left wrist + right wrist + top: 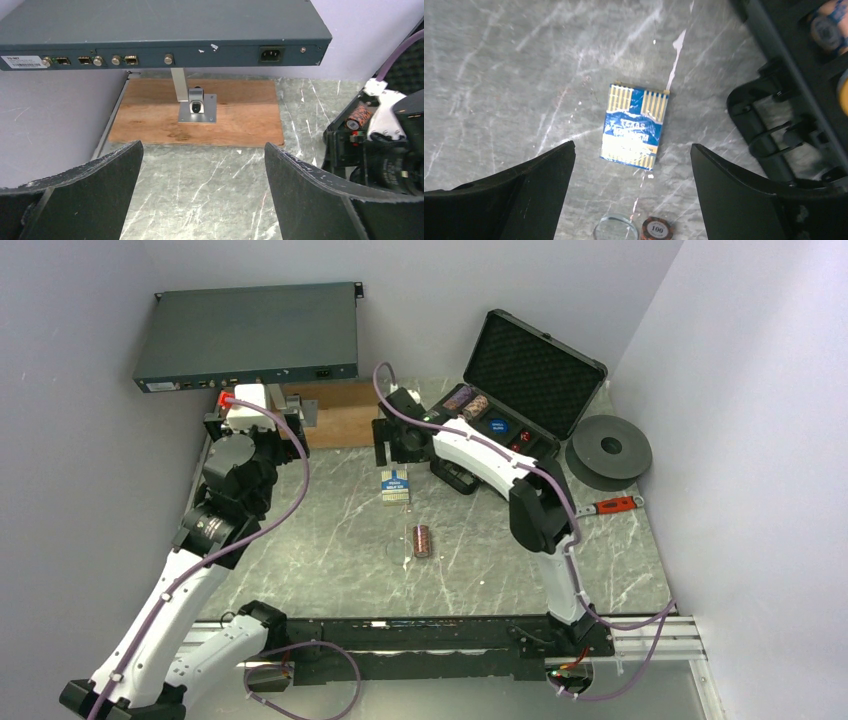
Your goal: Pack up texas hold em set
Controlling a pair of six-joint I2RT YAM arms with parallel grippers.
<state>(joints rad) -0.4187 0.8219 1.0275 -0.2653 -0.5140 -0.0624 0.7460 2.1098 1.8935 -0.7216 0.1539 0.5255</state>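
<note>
Card box (634,125) lies flat, long axis near-to-far — both arms' jaws spread wide, empty.

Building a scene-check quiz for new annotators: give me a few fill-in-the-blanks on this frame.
1. The case lid stands ___.
2. The right gripper, jaws open, hangs over the card box, which lies ___ the case.
3. The end of the chip roll near the card box reads ___.
4. The left gripper holds ___.
Missing words: open; outside; 100; nothing.
</note>
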